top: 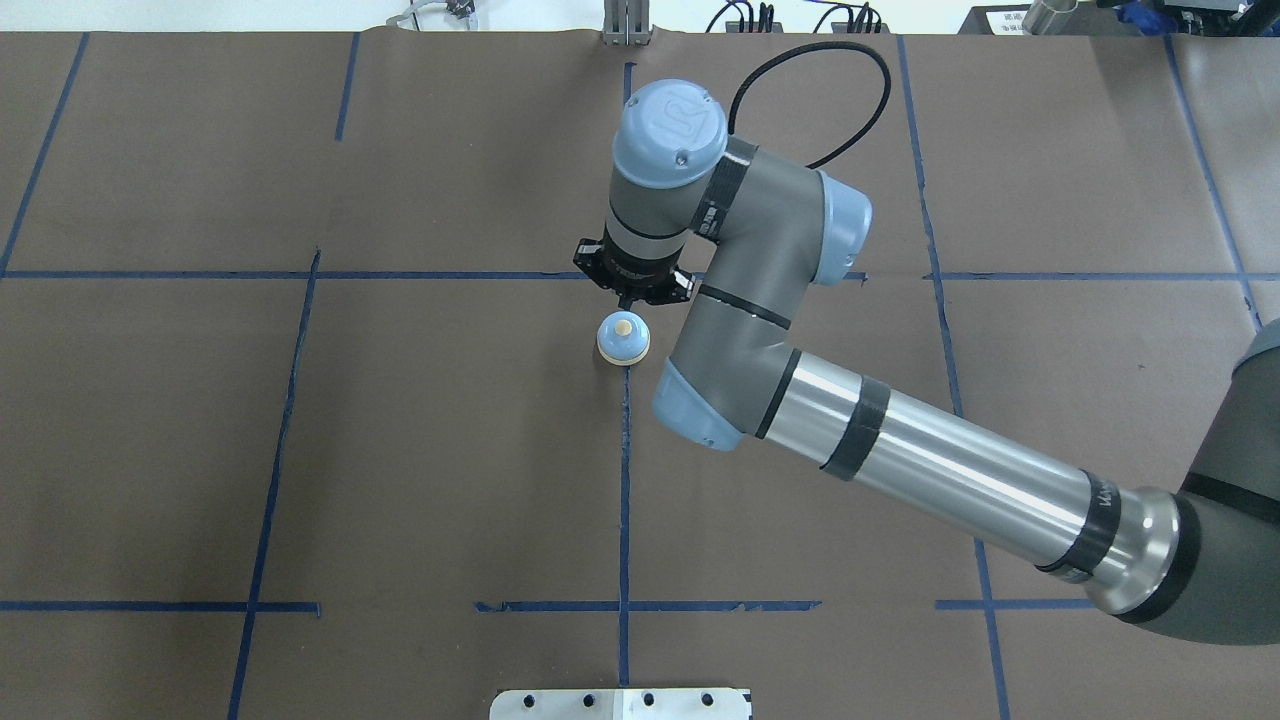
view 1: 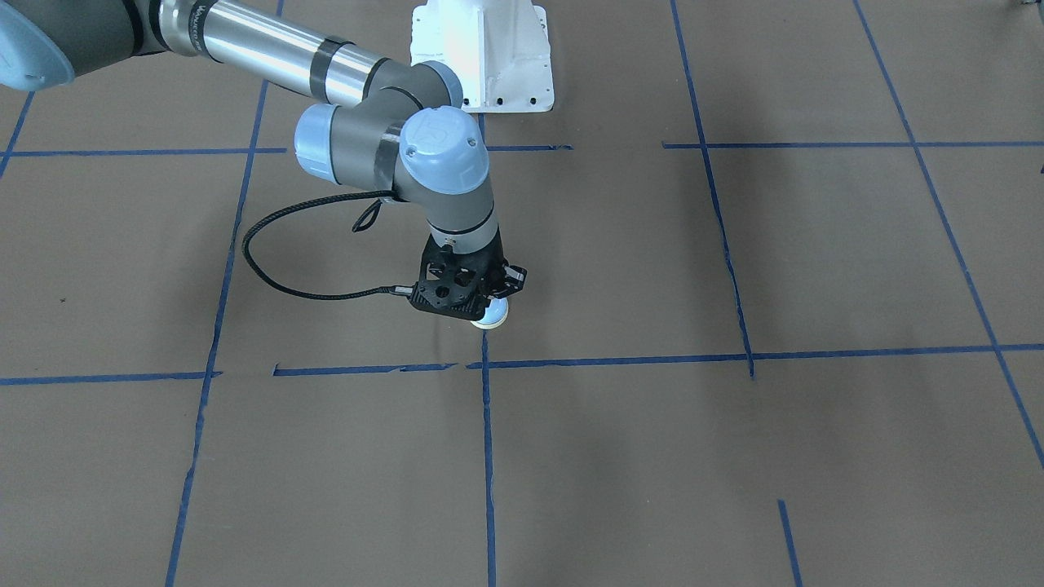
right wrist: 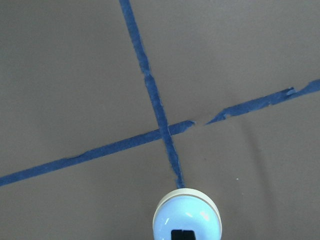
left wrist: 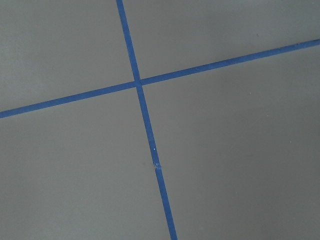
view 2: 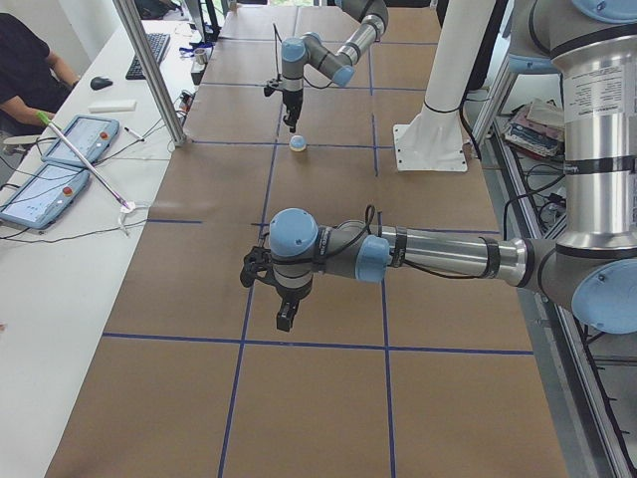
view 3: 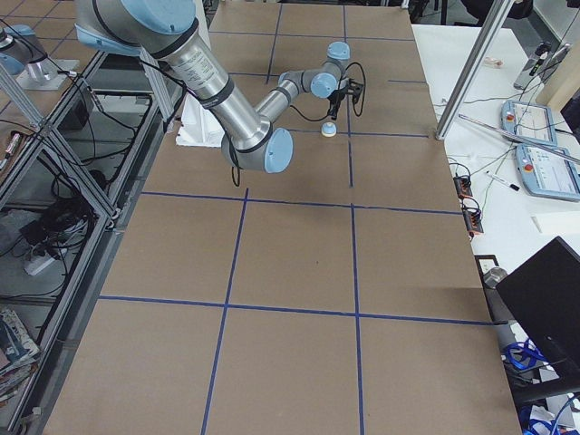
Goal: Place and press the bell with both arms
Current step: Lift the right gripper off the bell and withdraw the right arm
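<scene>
The bell (top: 622,339) stands upright on the brown table on a blue tape line near the middle, light-blue dome with a cream button on top. It also shows in the front view (view 1: 492,315), the left view (view 2: 298,144) and the right view (view 3: 329,130). My right gripper (top: 631,296) points down just beyond and above the bell, apart from it. In the right wrist view its black fingertips (right wrist: 182,234) are together over the bell's dome (right wrist: 185,216). My left gripper (view 2: 284,317) shows only in the left view, hanging over bare table far from the bell; I cannot tell its state.
The white pedestal (view 1: 481,57) stands at the table's robot side. Blue tape lines (left wrist: 140,84) cross the brown surface. A metal post (view 2: 149,70) and tablets (view 2: 80,139) stand on the side desk, where a person (view 2: 25,60) sits.
</scene>
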Controlling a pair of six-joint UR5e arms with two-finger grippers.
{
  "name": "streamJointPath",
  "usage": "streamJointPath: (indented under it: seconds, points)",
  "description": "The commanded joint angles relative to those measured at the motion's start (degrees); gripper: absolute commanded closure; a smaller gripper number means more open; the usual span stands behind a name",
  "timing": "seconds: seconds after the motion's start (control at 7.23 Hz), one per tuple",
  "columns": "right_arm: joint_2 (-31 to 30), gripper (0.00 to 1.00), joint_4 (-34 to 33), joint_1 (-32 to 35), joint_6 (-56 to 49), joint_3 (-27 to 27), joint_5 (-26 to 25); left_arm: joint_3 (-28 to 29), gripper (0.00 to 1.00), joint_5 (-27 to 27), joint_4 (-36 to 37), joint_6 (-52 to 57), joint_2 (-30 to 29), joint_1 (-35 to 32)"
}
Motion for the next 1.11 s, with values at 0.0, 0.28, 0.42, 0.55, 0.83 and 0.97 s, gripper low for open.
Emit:
streamJointPath:
  seconds: [0.0, 0.28, 0.42, 0.55, 0.83, 0.97]
  points:
    - [-8.6, 1.0, 0.0, 3.7, -0.4, 10.6, 3.6, -0.1, 0.0, 0.0, 0.0, -0.1, -0.2, 0.0]
    - [-22.7, 0.97, -0.1, 10.8, -10.2, 24.2, 10.9, -0.1, 0.0, 0.0, 0.0, -0.2, -0.2, 0.1]
    - [-29.9, 0.77, -0.1, 15.7, -16.6, 28.6, 14.4, -0.3, 0.0, 0.1, 0.0, -0.2, -0.2, 0.1]
    - [-35.9, 0.13, 0.1, 21.3, -24.4, 30.2, 16.8, -0.3, 0.0, 0.1, 0.0, -0.2, -0.3, 0.1]
    - [-48.7, 0.0, 0.1, 31.4, -47.2, 32.0, 17.3, -0.3, 0.0, 0.1, 0.0, -0.2, -0.3, 0.1]
    - [-53.2, 0.0, -0.4, 37.1, -58.0, 31.2, 19.5, -0.2, 0.0, 0.1, 0.0, -0.2, -0.3, 0.1]
